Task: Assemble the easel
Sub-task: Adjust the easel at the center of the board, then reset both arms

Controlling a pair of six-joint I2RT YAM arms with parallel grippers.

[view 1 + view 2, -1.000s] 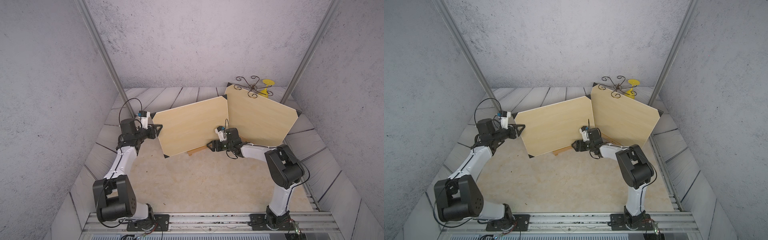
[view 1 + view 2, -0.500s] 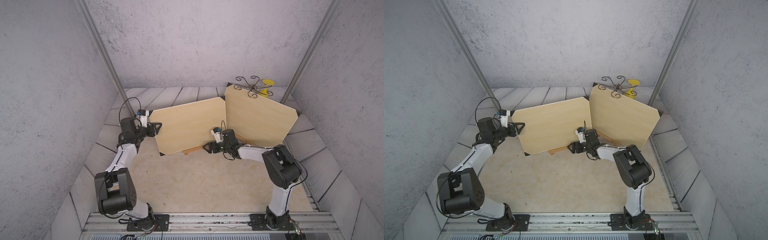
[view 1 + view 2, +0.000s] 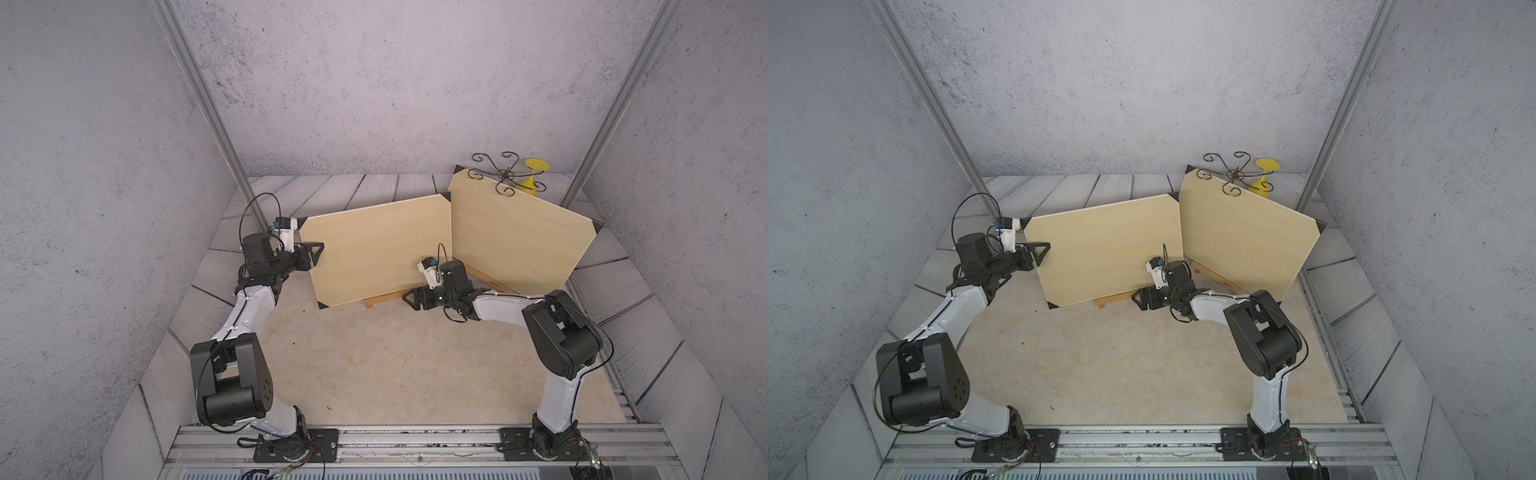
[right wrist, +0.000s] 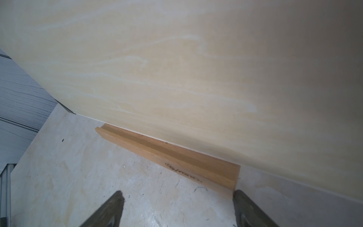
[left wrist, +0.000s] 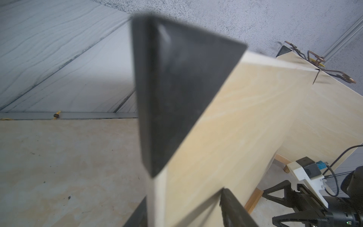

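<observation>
**Settling the board onto the ledge**

The left board (image 3: 374, 249) has shifted slightly toward the left arm. In both top views it seems to abut the right board (image 3: 519, 237). The left gripper (image 3: 312, 254) straddles its outer edge below a black corner cap (image 5: 176, 94), jaws half spread and apparently clamped on it. The right gripper (image 3: 409, 298) has spread wider and grips nothing, one fingertip (image 4: 241, 198) just beside the easel ledge (image 4: 167, 155), which lies under the left board's lower edge. The board probably rests there now.
</observation>
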